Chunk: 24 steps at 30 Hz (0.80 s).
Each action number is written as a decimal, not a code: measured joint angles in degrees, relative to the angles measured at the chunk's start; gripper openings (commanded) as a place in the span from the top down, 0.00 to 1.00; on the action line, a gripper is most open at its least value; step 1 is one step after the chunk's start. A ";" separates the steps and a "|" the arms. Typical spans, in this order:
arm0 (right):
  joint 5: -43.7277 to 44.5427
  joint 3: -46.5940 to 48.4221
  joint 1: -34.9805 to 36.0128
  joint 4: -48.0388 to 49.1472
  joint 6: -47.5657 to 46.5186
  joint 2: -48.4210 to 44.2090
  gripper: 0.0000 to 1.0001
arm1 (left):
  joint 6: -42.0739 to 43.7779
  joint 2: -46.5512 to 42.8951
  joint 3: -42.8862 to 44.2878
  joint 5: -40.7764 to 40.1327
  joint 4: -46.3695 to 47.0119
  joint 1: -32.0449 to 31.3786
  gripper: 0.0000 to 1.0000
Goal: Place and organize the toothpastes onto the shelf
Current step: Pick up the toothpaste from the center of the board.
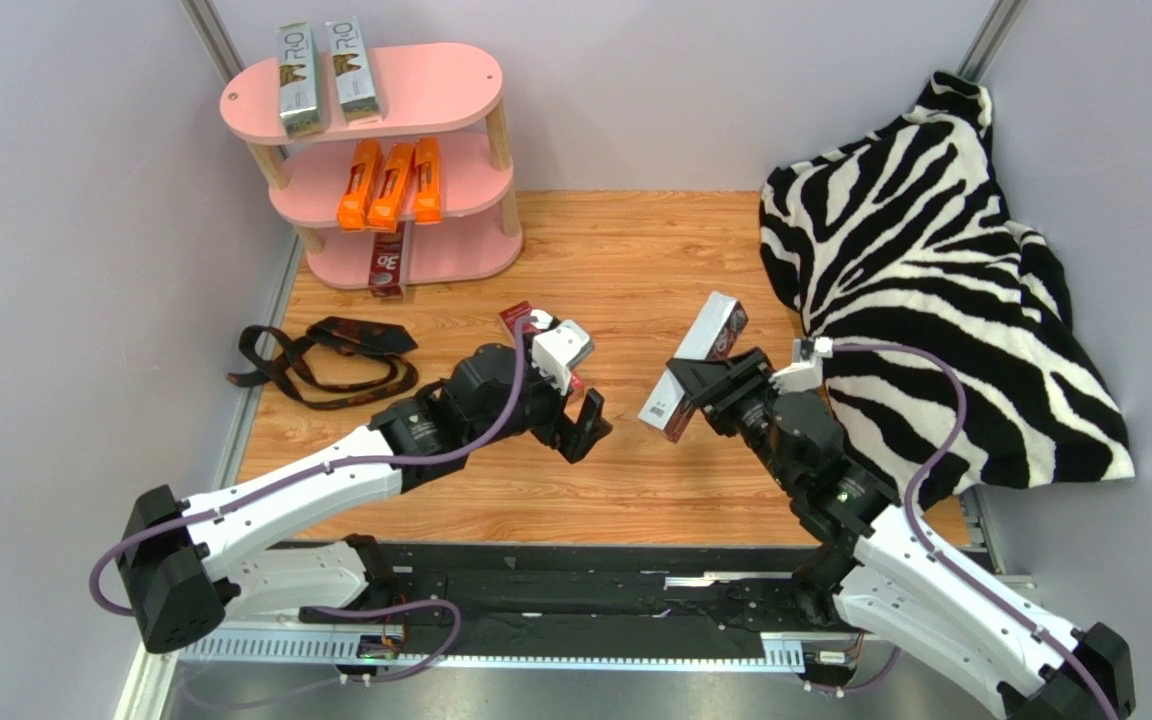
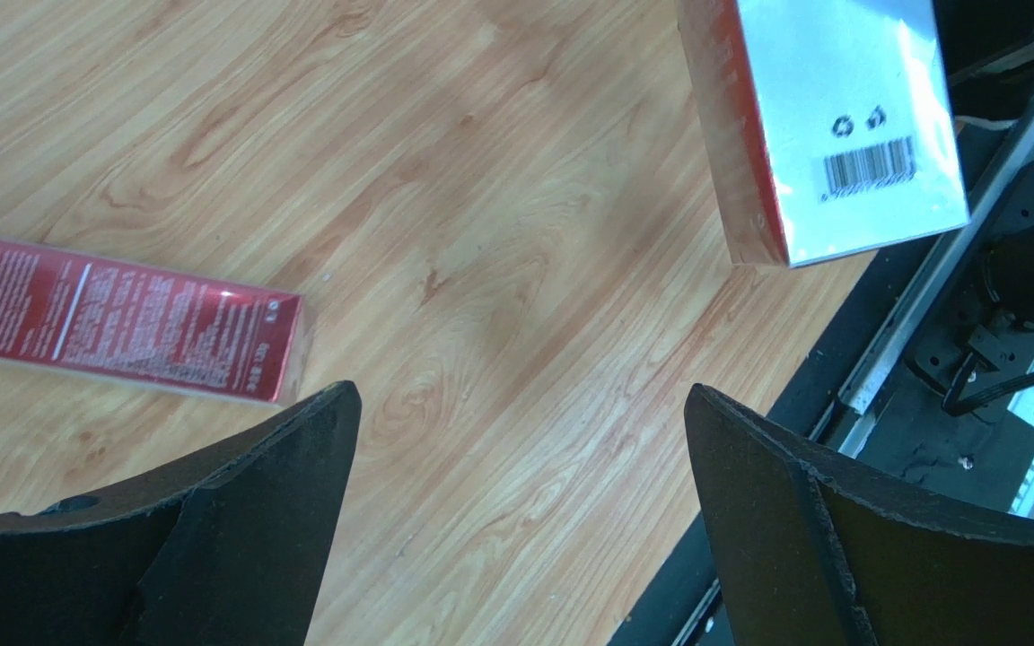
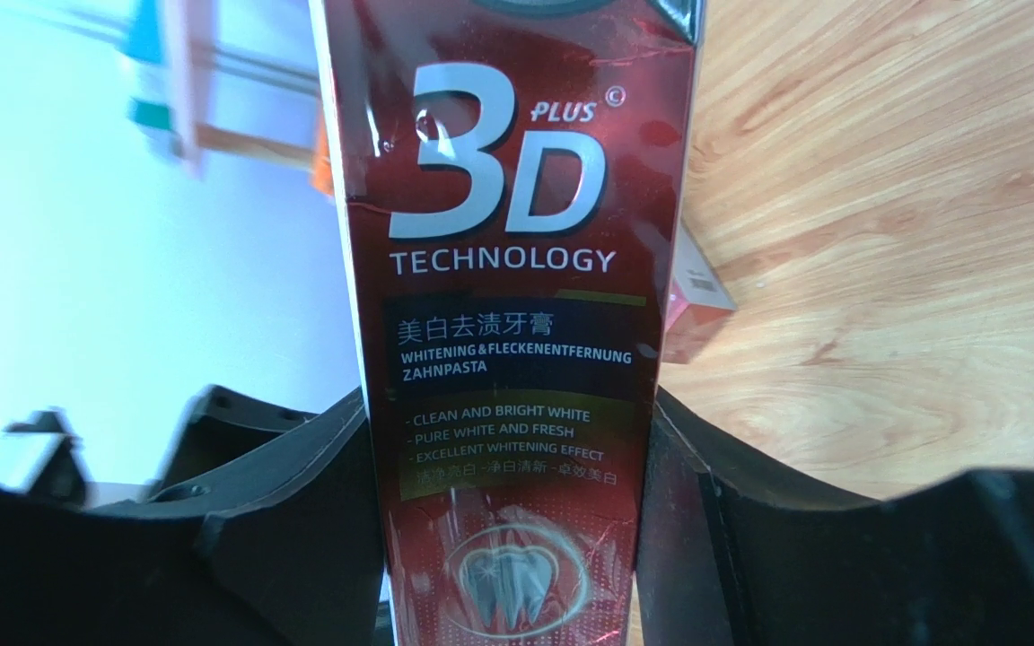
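Right gripper is clamped on a red carton over mid-worktop. Left gripper is wide open and empty, just beside a second red carton lying flat on the wood. Shelf: two silver cartons on top, three orange cartons on the middle tier, a third red carton at the bottom tier.

I see a wooden table with the pink shelf standing at its far left. Two silver cartons lie side by side on the top board, three orange cartons on the middle one, and a dark red carton on the bottom. On the bare wood lie a black strap at the left, a zebra cloth at the right and another red carton, flat.
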 measured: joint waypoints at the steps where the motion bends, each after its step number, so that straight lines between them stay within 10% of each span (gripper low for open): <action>1: 0.55 -1.01 0.00 0.35 1.53 -1.73 0.41 | 0.26 0.48 0.00 -0.17 0.55 -0.52 0.01; 24: 7.74 -10.32 0.00 2.97 19.23 -16.00 0.34 | 5.95 19.41 13.44 -8.28 6.14 -15.28 0.01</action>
